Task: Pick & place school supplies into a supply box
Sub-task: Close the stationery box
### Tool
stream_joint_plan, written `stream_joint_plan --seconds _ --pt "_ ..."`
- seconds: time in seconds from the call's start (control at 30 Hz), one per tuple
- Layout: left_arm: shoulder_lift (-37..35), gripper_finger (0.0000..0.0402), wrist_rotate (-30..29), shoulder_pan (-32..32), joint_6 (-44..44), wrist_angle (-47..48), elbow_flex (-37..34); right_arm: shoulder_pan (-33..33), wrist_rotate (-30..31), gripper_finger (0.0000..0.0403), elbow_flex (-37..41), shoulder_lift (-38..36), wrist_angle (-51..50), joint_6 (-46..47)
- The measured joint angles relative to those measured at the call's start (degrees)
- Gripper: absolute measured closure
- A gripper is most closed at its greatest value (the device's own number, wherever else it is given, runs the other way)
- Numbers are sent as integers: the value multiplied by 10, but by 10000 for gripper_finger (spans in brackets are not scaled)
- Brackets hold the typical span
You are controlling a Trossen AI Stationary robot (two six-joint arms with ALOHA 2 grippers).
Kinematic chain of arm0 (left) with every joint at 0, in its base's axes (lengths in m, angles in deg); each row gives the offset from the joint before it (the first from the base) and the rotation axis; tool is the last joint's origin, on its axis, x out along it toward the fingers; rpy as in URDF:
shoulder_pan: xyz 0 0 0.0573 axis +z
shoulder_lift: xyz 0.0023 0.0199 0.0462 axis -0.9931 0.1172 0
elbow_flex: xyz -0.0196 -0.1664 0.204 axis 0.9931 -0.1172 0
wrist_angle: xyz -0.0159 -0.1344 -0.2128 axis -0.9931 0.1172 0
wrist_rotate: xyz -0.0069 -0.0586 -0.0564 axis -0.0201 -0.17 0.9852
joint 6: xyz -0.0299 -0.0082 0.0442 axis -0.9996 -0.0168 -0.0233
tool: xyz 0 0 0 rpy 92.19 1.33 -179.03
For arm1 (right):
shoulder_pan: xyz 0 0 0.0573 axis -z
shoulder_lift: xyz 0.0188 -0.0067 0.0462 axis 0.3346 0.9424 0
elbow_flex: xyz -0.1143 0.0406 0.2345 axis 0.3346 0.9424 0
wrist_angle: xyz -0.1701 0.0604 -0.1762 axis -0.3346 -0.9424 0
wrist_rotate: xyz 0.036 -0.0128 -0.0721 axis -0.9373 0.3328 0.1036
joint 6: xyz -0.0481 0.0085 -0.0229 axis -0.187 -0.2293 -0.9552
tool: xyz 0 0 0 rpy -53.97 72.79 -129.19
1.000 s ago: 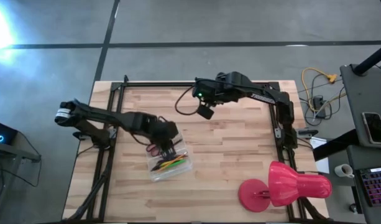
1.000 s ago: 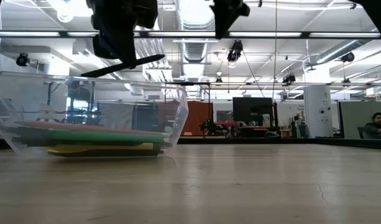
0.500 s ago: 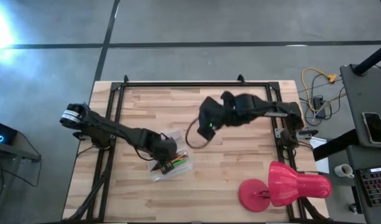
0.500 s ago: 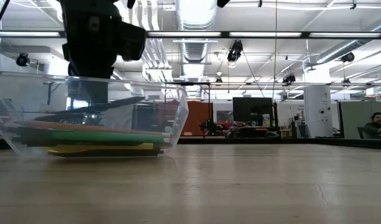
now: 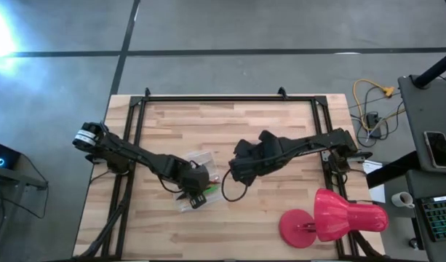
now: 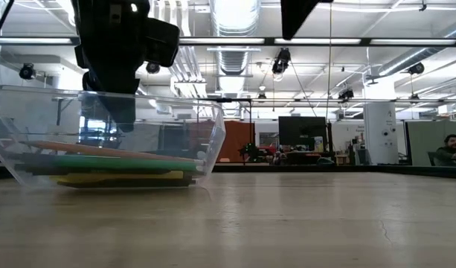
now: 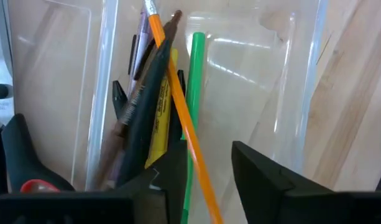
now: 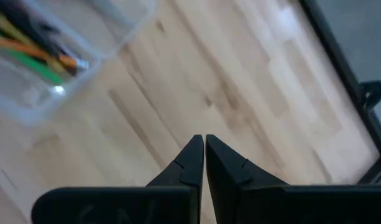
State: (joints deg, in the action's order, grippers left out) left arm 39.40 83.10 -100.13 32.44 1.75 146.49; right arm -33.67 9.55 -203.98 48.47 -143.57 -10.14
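Note:
The clear supply box (image 5: pixel 202 166) rests by its base on the table, left of the middle. In it lie a green pen (image 7: pixel 195 81), an orange pencil (image 7: pixel 171 74), a yellow pen (image 7: pixel 159 127), a brown one and a dark pen (image 7: pixel 150 118) across the top. A red-handled dark piece (image 7: pixel 28 180) shows at the box's side. My left gripper (image 7: pixel 207 168) is down inside the box (image 6: pixel 205 141) and open; its fingers stand either side of the orange pencil. My right gripper (image 8: pixel 204 142) is shut and hangs above bare table (image 5: pixel 233 173) just right of the box.
A big pink-red lamp (image 5: pixel 332 218) lies at the near right corner. Black frame rails (image 5: pixel 135 138) run along the table's left, far and right sides. Bare wood (image 5: pixel 266 211) stretches between the box and the lamp.
My left gripper has gone down into the supply box with the dark pen, then opened and let go; the pen now lies on the other supplies. My right gripper has swung from the far middle toward the near edge, ending beside the box, still shut.

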Motion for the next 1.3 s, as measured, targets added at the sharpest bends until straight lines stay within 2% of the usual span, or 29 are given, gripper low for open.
stream_joint_plan --seconds 0.33,0.6,0.8,1.17,1.3 --pt "-33 281 -5 2 0 -1 0 -6 -4 394 41 0 7 6" --pt "-75 281 -84 24 10 35 -1 -5 -3 394 41 0 41 -21" --pt "-80 281 -86 96 28 92 -6 -5 -3 394 41 0 63 -28" --pt "-80 280 -86 272 121 93 -28 -5 -3 394 42 0 63 -29" --pt "-80 280 -76 324 128 93 -53 -1 -3 394 47 0 65 -28"
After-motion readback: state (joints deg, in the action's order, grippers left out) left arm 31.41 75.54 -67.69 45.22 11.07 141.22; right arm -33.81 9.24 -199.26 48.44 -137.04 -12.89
